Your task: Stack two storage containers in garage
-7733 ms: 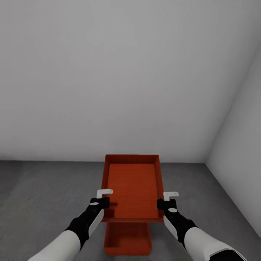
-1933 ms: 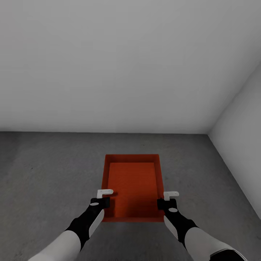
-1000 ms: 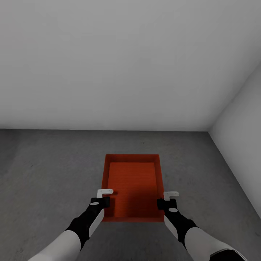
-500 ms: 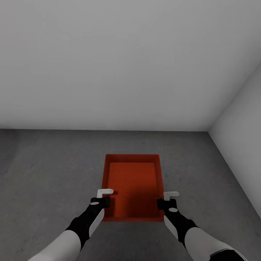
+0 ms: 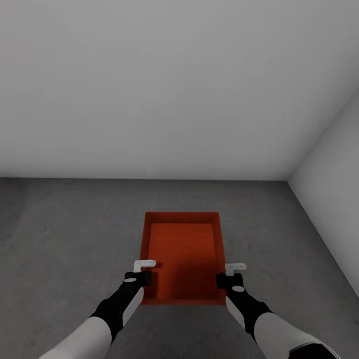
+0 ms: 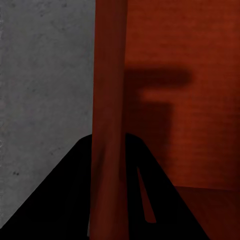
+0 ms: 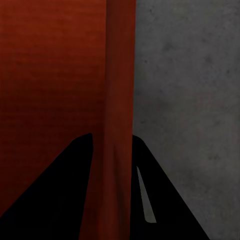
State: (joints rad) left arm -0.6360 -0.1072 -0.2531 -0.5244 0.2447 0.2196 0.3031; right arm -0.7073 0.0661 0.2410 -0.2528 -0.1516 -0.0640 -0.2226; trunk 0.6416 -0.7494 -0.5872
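An orange-red storage container [image 5: 182, 259] is in the garage, over the dark grey concrete floor [image 5: 65, 234] and near the corner where two pale grey walls [image 5: 164, 85] meet. Whether it hangs clear of the floor cannot be told. The left gripper [image 5: 140, 271] is clamped on its left side wall, one finger [image 6: 65, 200] on each face of it. The right gripper [image 5: 230, 274] grips the right side wall the same way, the wall running up between its dark fingers [image 7: 160, 200].
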